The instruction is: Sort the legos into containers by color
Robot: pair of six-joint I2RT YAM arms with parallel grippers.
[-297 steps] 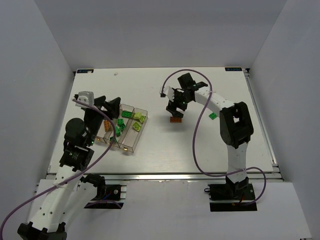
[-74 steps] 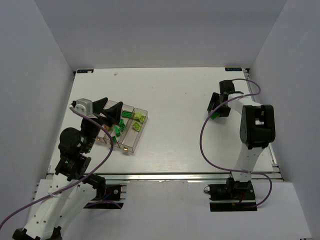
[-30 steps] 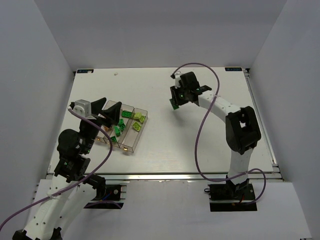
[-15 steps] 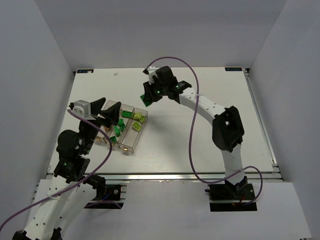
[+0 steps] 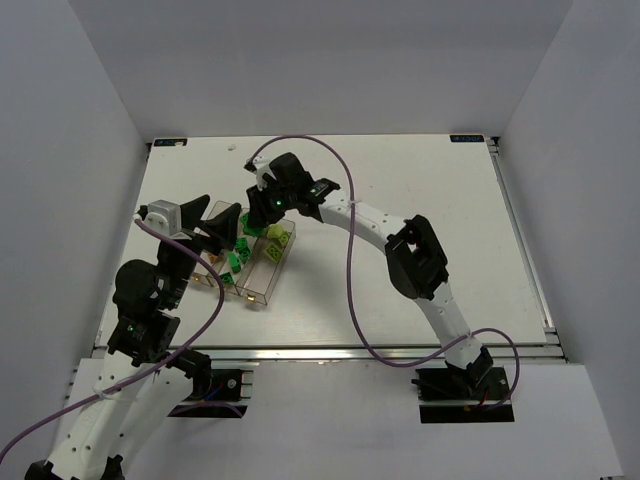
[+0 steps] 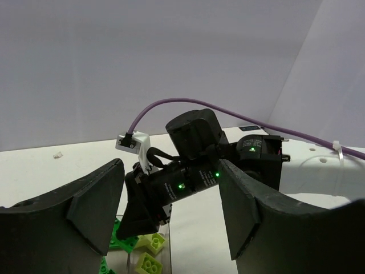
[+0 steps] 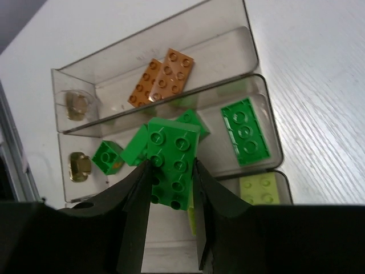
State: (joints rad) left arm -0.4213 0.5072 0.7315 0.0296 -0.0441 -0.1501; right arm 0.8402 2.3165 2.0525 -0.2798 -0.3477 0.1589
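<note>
The right wrist view shows best what the bins (image 7: 249, 50) on the tabletop (image 5: 500, 250) hold: orange bricks (image 7: 165, 77) in one, dark green bricks (image 7: 245, 131) in the next, and a lime brick (image 7: 259, 188) in the one beyond. The right end effector (image 7: 171, 171) pinches a dark green brick (image 7: 173, 149) above the middle bin. The left end effector (image 5: 213, 218) gapes wide beside the bins.

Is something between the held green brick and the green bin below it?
Nothing visible. The right gripper holds the brick over the open green bin; only green bricks lie inside.
</note>
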